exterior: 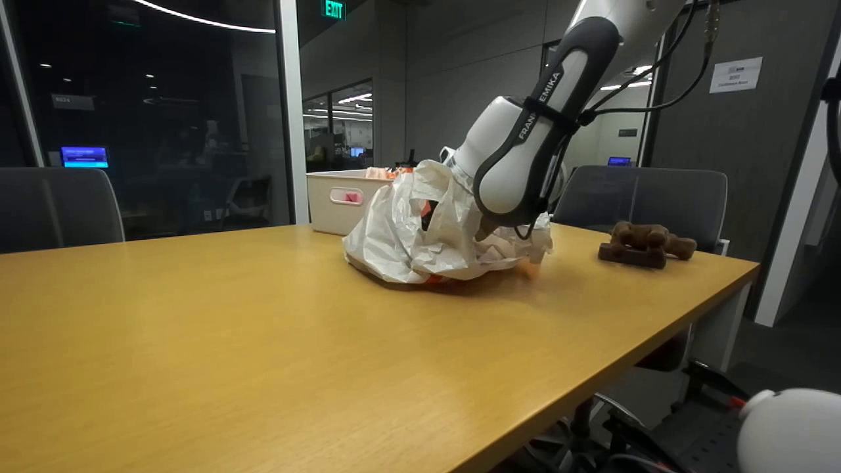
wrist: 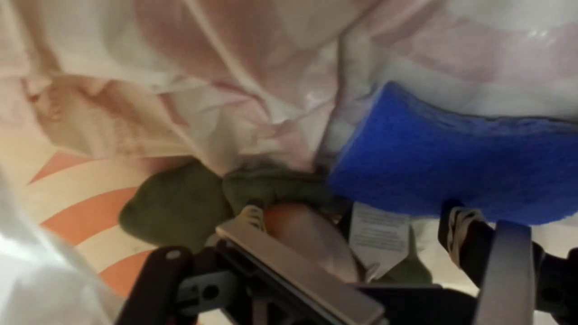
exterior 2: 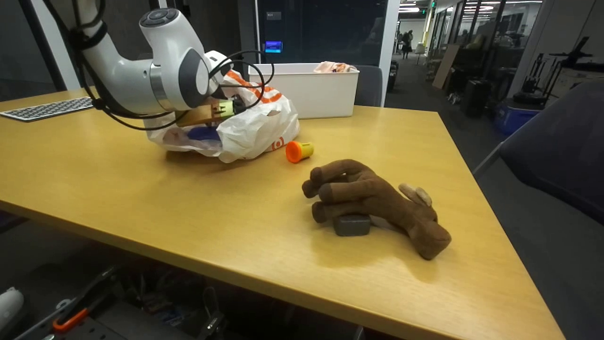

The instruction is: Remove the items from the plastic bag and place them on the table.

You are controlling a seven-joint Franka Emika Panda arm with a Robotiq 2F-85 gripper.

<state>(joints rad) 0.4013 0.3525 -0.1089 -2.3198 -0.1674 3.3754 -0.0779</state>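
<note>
Green sign: "EXIT". Robot arm: "FRAN", "EMIKA". Plastic bag: bullseye logo. White tag: print illegible.

Blue item partly outside wrist view

We count one plastic bag, one brown plush animal, at least one green plush, one black block, one yellow-and-orange container, one blue felt-like piece, one storage bin, one keyboard.

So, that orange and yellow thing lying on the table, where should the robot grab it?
Probably by its yellow part, from above. The orange and yellow thing lies on its side with nothing on top, and that part looks narrower than the round orange end, so it should be easier to squeeze.
</note>
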